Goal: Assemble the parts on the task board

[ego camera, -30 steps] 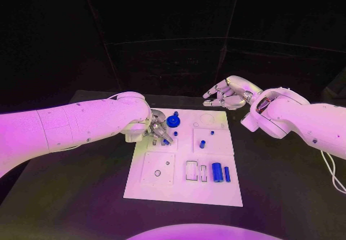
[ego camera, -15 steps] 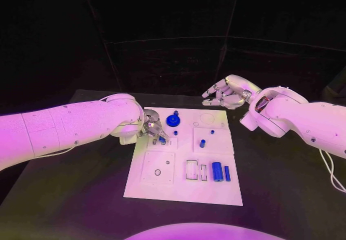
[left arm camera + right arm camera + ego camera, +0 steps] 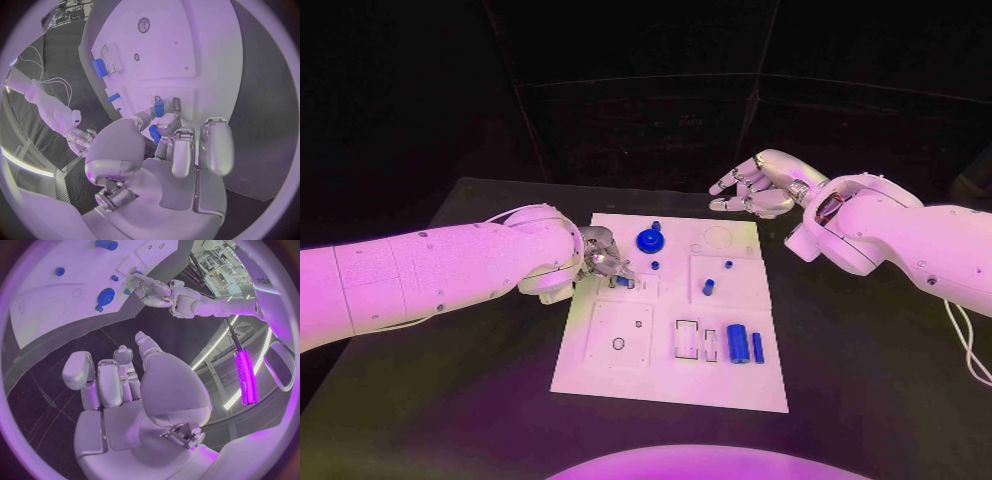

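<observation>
Left robot hand (image 3: 604,257) drawn slightly back along task board (image 3: 668,380), small blue peg (image 3: 155,134) pinched; right robot hand (image 3: 754,187) curled, nothing held, beyond board. Assembly barely begun.

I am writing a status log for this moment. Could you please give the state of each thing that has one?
left hand: over the board's left edge, pinching a small blue part
right hand: raised beyond the board's far edge, fingers curled, holding nothing
blue disc: lying flat on the task board
large blue cylinder: lying on its side
blue peg: standing upright
</observation>
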